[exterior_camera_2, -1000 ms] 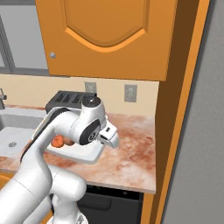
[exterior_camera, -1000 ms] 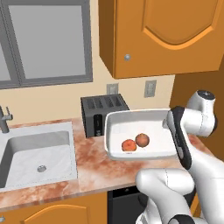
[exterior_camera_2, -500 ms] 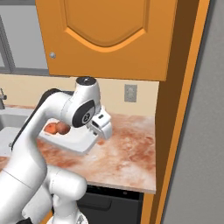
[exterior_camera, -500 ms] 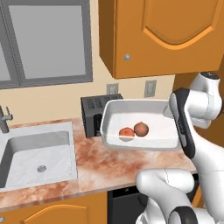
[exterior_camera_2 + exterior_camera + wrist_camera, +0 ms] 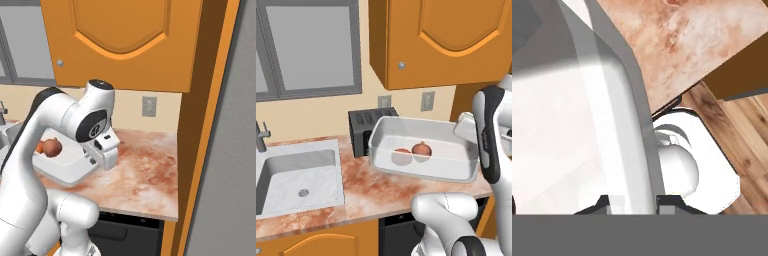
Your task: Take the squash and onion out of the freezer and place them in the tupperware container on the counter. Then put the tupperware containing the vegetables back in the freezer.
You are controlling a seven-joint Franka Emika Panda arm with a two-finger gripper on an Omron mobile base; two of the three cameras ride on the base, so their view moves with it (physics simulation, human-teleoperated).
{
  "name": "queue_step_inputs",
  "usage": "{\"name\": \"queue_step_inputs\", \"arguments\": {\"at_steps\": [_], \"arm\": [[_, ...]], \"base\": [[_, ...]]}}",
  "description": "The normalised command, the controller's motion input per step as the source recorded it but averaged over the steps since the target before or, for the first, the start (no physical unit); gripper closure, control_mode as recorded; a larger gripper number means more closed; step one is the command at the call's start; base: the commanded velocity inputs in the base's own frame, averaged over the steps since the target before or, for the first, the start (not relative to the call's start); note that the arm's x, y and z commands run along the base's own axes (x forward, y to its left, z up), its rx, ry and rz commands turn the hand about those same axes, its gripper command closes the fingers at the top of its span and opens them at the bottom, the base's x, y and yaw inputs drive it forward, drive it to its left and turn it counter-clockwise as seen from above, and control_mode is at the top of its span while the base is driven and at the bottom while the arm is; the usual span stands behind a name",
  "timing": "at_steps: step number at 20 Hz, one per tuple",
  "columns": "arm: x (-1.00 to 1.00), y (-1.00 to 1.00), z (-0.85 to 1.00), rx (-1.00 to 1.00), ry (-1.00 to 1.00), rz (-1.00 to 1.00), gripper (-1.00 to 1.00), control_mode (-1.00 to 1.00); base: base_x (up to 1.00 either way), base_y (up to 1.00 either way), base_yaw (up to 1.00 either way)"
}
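My gripper (image 5: 468,134) (image 5: 95,159) (image 5: 632,202) is shut on the right rim of the white tupperware container (image 5: 423,161) (image 5: 62,169) (image 5: 567,125). It holds the tub just above the marbled counter (image 5: 368,187) (image 5: 145,167). Two round orange-brown vegetables, one (image 5: 402,152) and the other (image 5: 421,148) (image 5: 50,147), lie side by side in the tub. These are the squash and the onion, but I cannot tell which is which. The freezer's flat grey face (image 5: 237,150) fills the right edge of the right base view.
A black toaster (image 5: 362,127) stands right behind the tub's left end. The grey sink (image 5: 301,175) and faucet (image 5: 261,136) lie to the left. An orange wall cabinet (image 5: 446,40) hangs overhead. A black dishwasher (image 5: 127,227) sits under the counter. Wooden floor (image 5: 737,145) shows beyond the counter edge.
The tub has come up off the counter in my grip and swung a little. The two vegetables have shifted inside it toward its far side, and the arm has risen.
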Motion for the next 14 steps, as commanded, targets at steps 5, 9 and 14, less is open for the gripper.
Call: {"name": "queue_step_inputs", "arguments": {"at_steps": [5,9,14], "arm": [[-0.54,0.62,0.54,0.11,0.0,-0.01,1.0,-1.0],[-0.57,0.67,0.42,0.05,0.0,0.0,1.0,-1.0],[-0.68,0.58,0.4,0.02,0.0,0.0,1.0,-1.0]], "base": [[0.0,0.0,0.0],[0.0,0.0,0.0],[0.0,0.0,0.0]]}}
